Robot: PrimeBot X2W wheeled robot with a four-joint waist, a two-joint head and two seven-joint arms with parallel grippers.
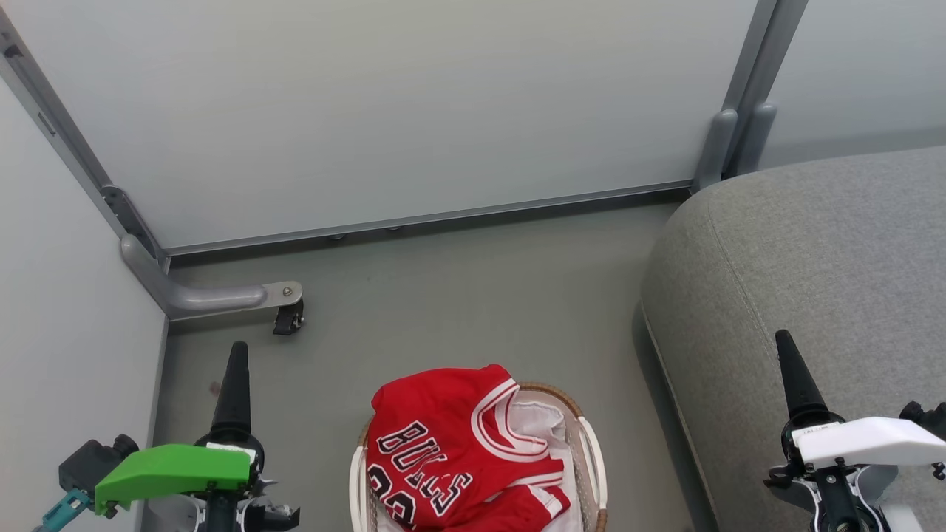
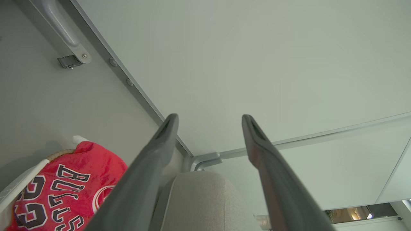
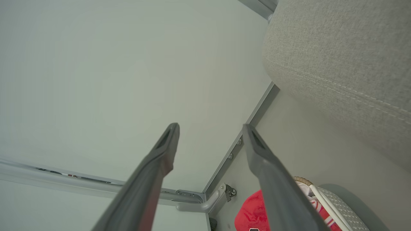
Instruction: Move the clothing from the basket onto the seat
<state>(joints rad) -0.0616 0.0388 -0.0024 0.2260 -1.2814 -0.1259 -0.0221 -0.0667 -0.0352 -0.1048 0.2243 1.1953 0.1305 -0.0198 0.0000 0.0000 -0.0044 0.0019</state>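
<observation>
A red "BULLS" jersey (image 1: 451, 443) with white trim lies heaped in the white basket (image 1: 591, 451) at the bottom middle of the head view, over the white liner (image 1: 539, 421). The jersey (image 2: 64, 189) and basket rim (image 2: 22, 179) also show at the lower left of the left wrist view, and a corner of the jersey (image 3: 253, 211) sits low in the right wrist view. The grey seat (image 1: 813, 295) fills the right side. My left gripper (image 2: 208, 120) is open, left of the basket. My right gripper (image 3: 210, 128) is open above the seat. Both hold nothing.
A pale partition wall (image 1: 406, 111) with a grey metal frame closes the back and the left. Its curved foot with a caster (image 1: 284, 314) juts onto the floor near my left gripper. Grey floor (image 1: 443, 295) lies between the basket, the wall and the seat.
</observation>
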